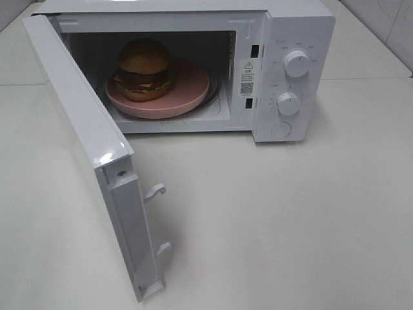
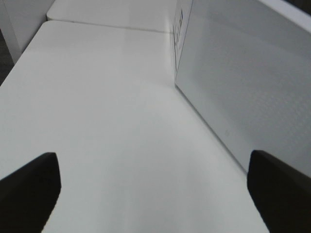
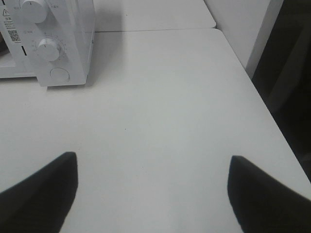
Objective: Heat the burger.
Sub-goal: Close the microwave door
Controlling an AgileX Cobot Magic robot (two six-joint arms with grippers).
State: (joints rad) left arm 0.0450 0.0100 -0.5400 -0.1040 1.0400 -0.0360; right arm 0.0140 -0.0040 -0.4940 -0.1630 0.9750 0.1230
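Two grippers hover over a white desk (image 1: 290, 226), each spread wide and holding nothing. The left gripper (image 2: 151, 165) has the outer face of the open door (image 2: 243, 82) just beside it and ahead. The right gripper (image 3: 153, 160) faces the microwave (image 1: 303, 26) from well apart, with the lower knob (image 3: 48, 48) ahead of it. The burger (image 1: 143, 70) lies far ahead of both grippers, inside the microwave on a pink plate (image 1: 193, 90), set toward the plate's left edge. Shutting the door looks like the next step. A hard or off-centre push from the left gripper could slide the whole microwave across the smooth desk. It could also leave the latch hooks uncaught, so heating would never start.
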